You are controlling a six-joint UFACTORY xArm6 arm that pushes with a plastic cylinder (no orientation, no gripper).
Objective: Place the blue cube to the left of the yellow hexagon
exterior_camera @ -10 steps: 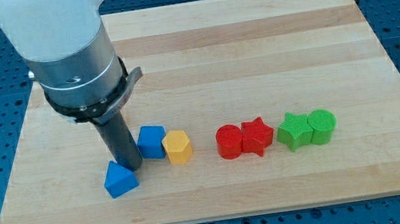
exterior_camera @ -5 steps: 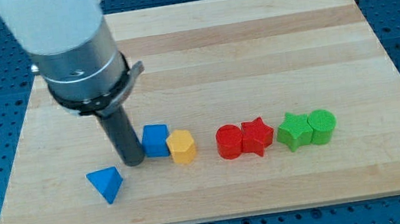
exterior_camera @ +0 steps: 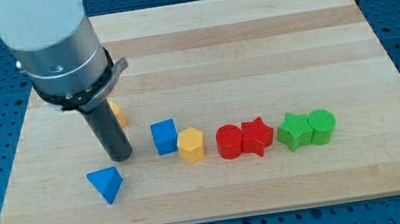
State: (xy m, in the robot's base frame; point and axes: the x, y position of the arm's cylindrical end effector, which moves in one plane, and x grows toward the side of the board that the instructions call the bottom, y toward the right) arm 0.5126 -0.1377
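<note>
Blue cube [exterior_camera: 164, 137] touching yellow hexagon's [exterior_camera: 191, 144] left

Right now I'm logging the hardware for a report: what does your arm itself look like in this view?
A thick white upper casing runs down into a silver-grey metal cylinder with a dark clamp band and a small metal tab on the view's right. Below it hangs a straight dark rod; my tip ends plain and blunt. No cables or markings show.

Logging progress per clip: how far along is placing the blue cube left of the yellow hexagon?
Looks done: the blue cube sits touching the yellow hexagon on its view-left side. In hand: my tip stands apart, view-left of the cube, above the blue triangle. Left: nothing obvious, perhaps retreat.
</note>
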